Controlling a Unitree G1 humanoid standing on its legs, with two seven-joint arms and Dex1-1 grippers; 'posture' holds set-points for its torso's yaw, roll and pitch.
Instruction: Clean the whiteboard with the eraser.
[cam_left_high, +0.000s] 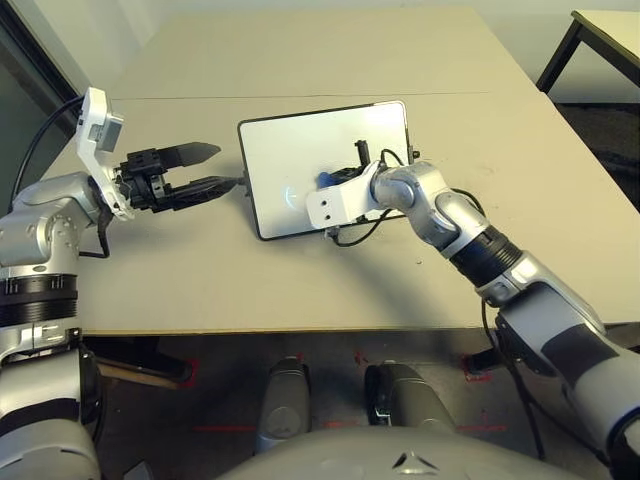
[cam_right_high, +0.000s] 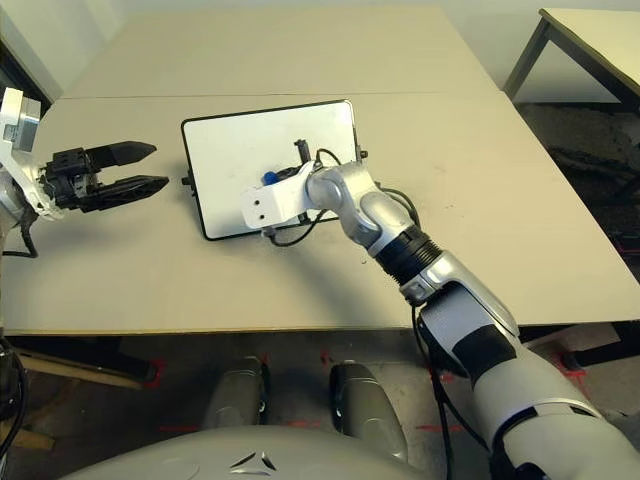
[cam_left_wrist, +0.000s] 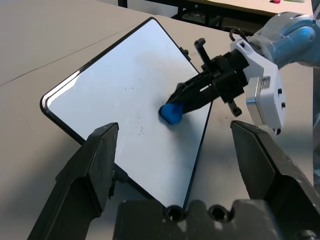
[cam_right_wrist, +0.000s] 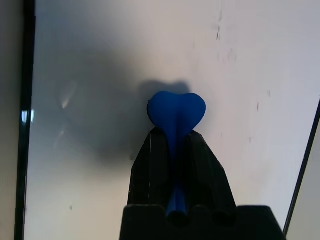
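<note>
Squarely mid-table, the whiteboard (cam_left_high: 300, 160) is propped at a tilt, the eraser (cam_left_wrist: 171, 112) pinched in the right gripper (cam_left_wrist: 176, 105) near its middle. Bare table (cam_left_high: 300, 60) surrounds its edges; the left gripper (cam_left_high: 205, 170) hovers spread just beside.

Bright even light; glare on the whiteboard (cam_left_high: 300, 160), soft shadows.

A beige table (cam_left_high: 300, 60) fills the frame, a second black-legged table (cam_left_high: 600, 40) at upper right over dark floor (cam_left_high: 600, 130).

Lab or office, plain beige tables (cam_left_high: 300, 60)
</note>
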